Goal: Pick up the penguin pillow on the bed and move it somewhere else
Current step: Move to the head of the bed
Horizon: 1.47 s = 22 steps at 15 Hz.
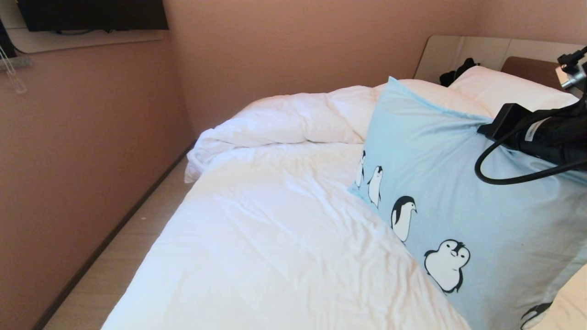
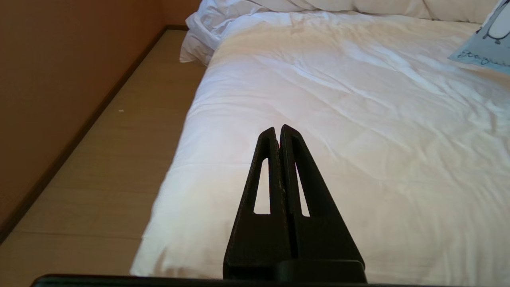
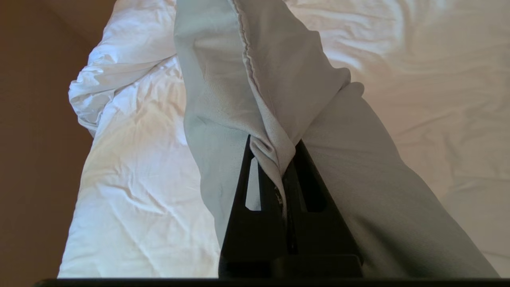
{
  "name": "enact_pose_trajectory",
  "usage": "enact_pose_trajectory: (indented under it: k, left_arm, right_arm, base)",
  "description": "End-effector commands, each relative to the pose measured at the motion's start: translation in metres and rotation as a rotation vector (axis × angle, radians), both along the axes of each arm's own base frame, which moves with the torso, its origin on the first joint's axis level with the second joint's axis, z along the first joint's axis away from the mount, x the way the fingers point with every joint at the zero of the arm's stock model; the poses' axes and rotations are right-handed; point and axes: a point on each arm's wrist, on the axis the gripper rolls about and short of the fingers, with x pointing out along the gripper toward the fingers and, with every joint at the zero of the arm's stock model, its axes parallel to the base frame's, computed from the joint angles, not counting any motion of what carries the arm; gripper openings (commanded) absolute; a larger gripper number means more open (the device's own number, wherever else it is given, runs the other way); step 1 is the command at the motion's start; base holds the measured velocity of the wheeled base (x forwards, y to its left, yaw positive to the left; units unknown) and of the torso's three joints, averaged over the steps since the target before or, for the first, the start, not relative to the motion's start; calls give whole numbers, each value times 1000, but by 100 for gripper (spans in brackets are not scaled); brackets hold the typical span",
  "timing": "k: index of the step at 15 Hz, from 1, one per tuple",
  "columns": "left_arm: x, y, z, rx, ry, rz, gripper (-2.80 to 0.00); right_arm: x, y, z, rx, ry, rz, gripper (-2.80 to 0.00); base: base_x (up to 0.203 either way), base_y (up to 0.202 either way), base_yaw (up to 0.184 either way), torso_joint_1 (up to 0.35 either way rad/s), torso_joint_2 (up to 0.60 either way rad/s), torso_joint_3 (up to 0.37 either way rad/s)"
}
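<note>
The light blue penguin pillow (image 1: 458, 201) hangs tilted above the right side of the bed (image 1: 275, 220), its row of penguins facing me. My right gripper (image 3: 275, 151) is shut on a bunched fold of the pillow's (image 3: 247, 79) top edge; in the head view only the right arm's black wrist (image 1: 545, 133) shows against that edge. A corner of the pillow (image 2: 484, 44) reaches into the left wrist view. My left gripper (image 2: 278, 130) is shut and empty, hovering over the bed's (image 2: 358, 119) near left part.
A bunched white duvet (image 1: 293, 119) lies across the far end. White pillows (image 1: 500, 89) and a black bundle (image 1: 456, 71) rest by the headboard (image 1: 527, 66). A pink wall (image 1: 82, 160) and a strip of wooden floor (image 1: 119, 256) run along the bed's left side.
</note>
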Motion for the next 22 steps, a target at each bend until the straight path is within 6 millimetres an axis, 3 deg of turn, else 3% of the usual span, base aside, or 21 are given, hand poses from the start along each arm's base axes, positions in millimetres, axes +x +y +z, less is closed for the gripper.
enact_pose_trajectory:
  k: [1, 6, 17, 22]
  left_arm:
    - [0, 0, -1, -1, 2, 0, -280]
    - [0, 0, -1, -1, 3, 0, -280]
    - [0, 0, -1, 0, 1, 0, -280]
    - [0, 0, -1, 0, 3, 0, -280]
  right_arm:
    - [4, -1, -4, 9, 15, 23, -280]
    - [16, -6, -9, 9, 34, 13, -280]
    - [22, -5, -15, 6, 56, 16, -280]
    - [23, -5, -16, 5, 60, 13, -280]
  base:
    - [0, -191, 0, 7, 2, 4]
    - [0, -193, 0, 2, 3, 2]
    - [-2, -196, 2, 2, 2, 3]
    - [0, 0, 0, 0, 0, 0]
